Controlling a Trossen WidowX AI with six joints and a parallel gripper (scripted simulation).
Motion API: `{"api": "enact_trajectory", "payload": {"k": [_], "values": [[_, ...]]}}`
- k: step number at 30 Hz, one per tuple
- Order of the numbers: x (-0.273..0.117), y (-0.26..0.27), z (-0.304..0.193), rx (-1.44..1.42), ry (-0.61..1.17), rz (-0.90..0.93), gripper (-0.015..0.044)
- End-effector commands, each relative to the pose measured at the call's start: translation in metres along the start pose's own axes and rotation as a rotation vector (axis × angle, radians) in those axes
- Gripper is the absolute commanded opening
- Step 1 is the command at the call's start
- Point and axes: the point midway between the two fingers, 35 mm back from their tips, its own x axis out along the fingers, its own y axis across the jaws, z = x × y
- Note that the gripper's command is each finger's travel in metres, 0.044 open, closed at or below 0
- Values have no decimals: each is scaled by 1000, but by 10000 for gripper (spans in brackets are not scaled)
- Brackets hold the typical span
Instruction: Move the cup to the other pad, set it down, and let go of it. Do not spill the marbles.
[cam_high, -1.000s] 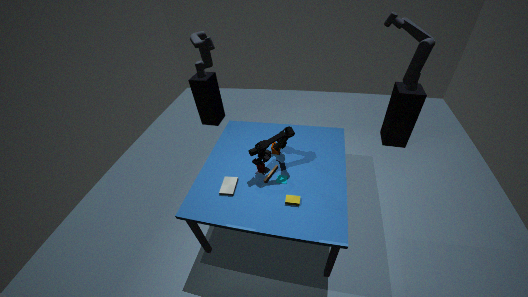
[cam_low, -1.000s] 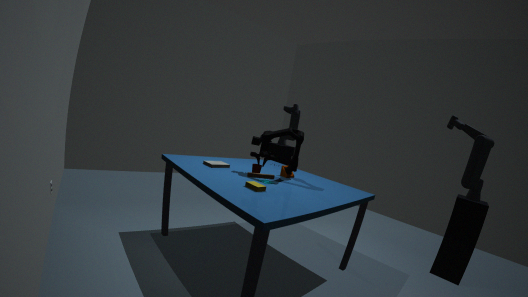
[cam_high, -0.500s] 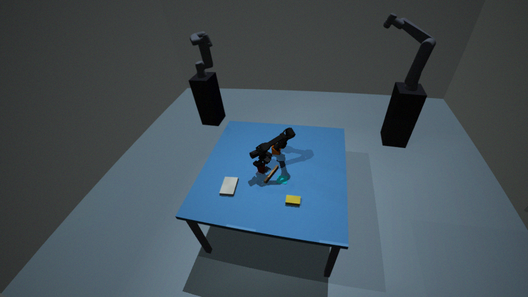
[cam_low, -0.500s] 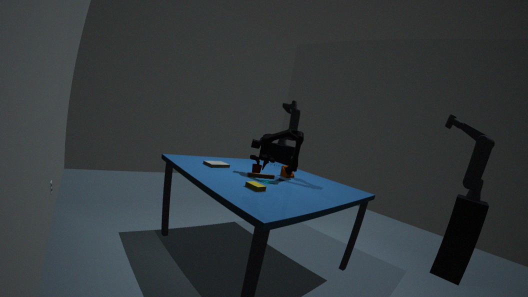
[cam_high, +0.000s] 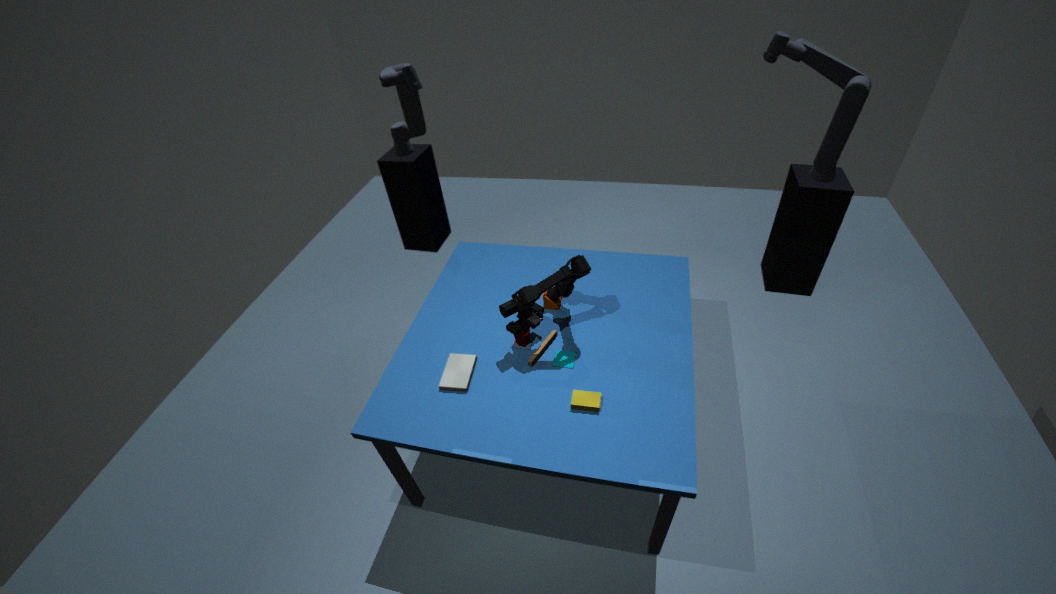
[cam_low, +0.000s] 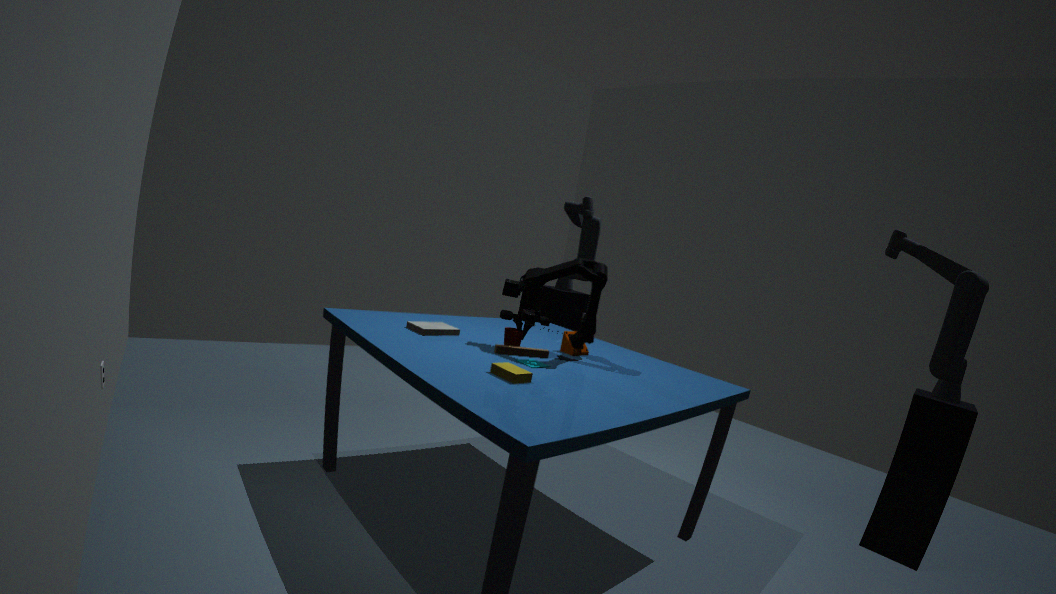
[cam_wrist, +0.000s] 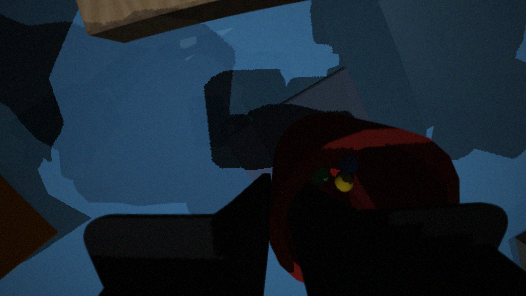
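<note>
The red cup (cam_high: 522, 339) (cam_low: 511, 337) (cam_wrist: 415, 170) stands about upright on the greyish-pink pad (cam_wrist: 337, 92), which is partly covered by shadow. Inside it, in the wrist view, are a yellow marble (cam_wrist: 344, 183), a green marble (cam_wrist: 321, 175) and a dark blue marble (cam_wrist: 348, 164). My gripper (cam_wrist: 285, 182) is shut on the cup's wall, one finger outside and one reaching inside over the rim. The cup's near side is hidden by the finger. The teal pad (cam_high: 564, 363) (cam_low: 533, 363) lies apart from the cup, with nothing standing on it.
A wooden bar (cam_high: 542, 348) (cam_low: 521, 351) (cam_wrist: 150, 14) lies between the cup and the teal pad. An orange object (cam_high: 551, 300) (cam_low: 571, 344) (cam_wrist: 22, 227) is by the arm's base. A white block (cam_high: 458, 371) (cam_low: 432, 328) and a yellow block (cam_high: 586, 400) (cam_low: 511, 372) lie farther out.
</note>
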Motion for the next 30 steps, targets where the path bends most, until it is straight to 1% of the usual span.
{"api": "enact_trajectory", "payload": {"k": [1,7,21,30], "values": [[0,0,0,0,0,0,0],[-8,-1,0,1,0,0,0],[-53,2,0,8,-2,3,0],[-55,4,0,9,-3,4,0]]}}
